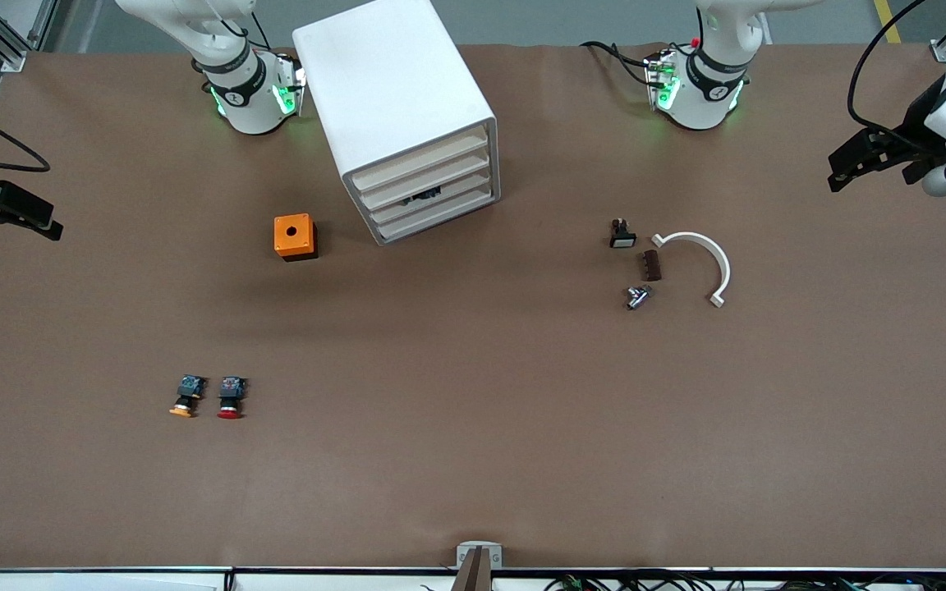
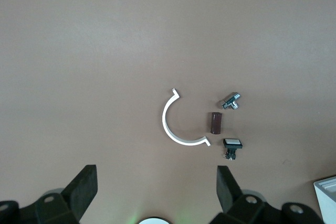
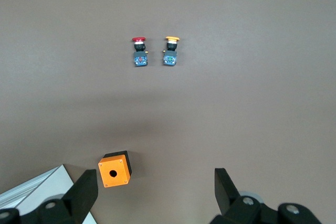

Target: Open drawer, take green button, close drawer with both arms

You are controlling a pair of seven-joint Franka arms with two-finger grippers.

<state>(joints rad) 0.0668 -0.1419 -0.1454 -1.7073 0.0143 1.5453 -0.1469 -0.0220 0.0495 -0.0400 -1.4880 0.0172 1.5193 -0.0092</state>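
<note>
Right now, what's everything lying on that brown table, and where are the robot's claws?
Cabinet: one, white, four shut drawers, between the arm bases.
Third drawer: cream front, dark item glimpsed above it.
Box: one, orange top with hole, beside cabinet.
Push buttons: two, orange cap and red cap, side by side nearer the front camera.
Curved bracket: one, white.
Brown block, white-faced switch, metal fitting: one each, beside bracket.
Left gripper: black, open, waiting above bracket.
Right gripper: black, open, above box.
</note>
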